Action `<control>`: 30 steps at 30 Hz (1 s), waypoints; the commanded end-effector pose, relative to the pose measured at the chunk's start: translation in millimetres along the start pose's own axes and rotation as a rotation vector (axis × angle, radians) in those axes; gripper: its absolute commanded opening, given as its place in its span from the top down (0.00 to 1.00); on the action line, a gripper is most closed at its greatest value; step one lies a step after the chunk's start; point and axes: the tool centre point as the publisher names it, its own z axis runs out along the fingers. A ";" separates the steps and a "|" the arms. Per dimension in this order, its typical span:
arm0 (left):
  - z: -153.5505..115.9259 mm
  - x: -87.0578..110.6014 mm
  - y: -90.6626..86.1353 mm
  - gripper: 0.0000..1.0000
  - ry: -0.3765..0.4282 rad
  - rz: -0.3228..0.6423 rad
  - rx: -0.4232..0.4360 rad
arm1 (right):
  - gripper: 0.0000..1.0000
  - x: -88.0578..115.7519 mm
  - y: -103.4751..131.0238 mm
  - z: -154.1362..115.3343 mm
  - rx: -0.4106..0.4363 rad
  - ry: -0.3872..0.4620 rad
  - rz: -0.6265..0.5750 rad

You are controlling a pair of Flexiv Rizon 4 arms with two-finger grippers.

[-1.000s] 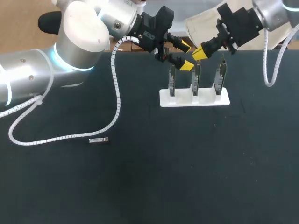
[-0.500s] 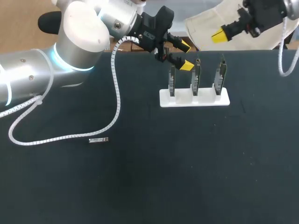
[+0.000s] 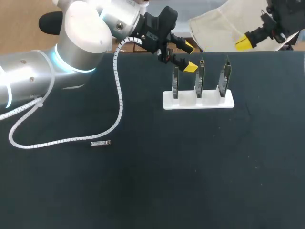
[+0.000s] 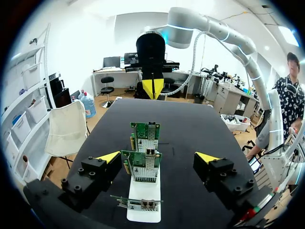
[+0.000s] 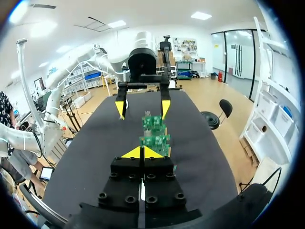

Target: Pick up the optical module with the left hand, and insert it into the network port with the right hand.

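The black cloth-covered table (image 3: 190, 181) is carrying everything here, and the white plastic rack (image 3: 198, 100) is sitting toward its far side. The big silver-and-white left arm (image 3: 81, 33) is coming in over the rack's left. The left gripper (image 3: 189, 56) is hanging just above the rack's left end with its yellow fingertips spread wide and nothing between them. The right gripper (image 3: 243, 42) is holding up beyond the rack's far right corner, its tips pressed together on nothing. Three green circuit cards (image 3: 200, 78) are standing upright in the rack. The small silver-and-black optical module (image 3: 100, 143) is lying flat, well away off the rack's near left. Its label is too small to read.
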 end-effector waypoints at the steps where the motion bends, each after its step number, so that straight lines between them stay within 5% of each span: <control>1: 0.4 0.3 -0.9 0.00 0.000 0.001 -0.004 | 1.00 12.6 8.1 -0.7 0.005 0.021 0.014; 30: 0.4 0.3 -0.9 0.00 0.000 0.001 -0.004 | 1.00 37.1 -9.5 3.7 -0.081 0.087 0.018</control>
